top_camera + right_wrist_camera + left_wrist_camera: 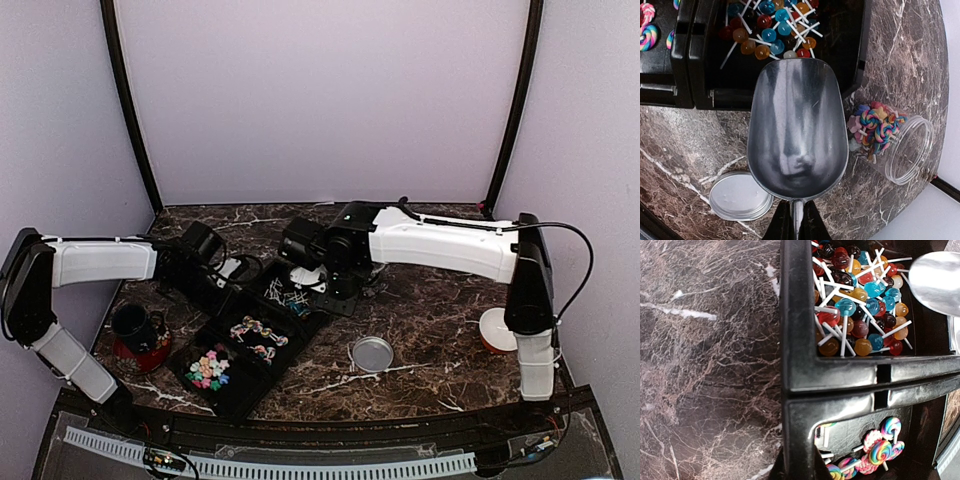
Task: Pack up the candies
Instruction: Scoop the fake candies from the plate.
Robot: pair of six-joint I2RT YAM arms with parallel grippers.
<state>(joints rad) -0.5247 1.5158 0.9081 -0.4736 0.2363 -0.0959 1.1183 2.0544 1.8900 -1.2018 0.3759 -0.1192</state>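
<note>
My right gripper (796,222) squeezes the scoop (797,125) handle tight. The candies (767,35) lie in the tray's (687,60) far part, by the empty scoop. I should tip it down and push in slowly.

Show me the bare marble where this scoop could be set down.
Widest bare marble: between the metal lid and the white round object by the right arm's base. Also the near strip between the black tray and that lid. Crowded: the tray's far end, where the scoop and tipped jar sit.
</note>
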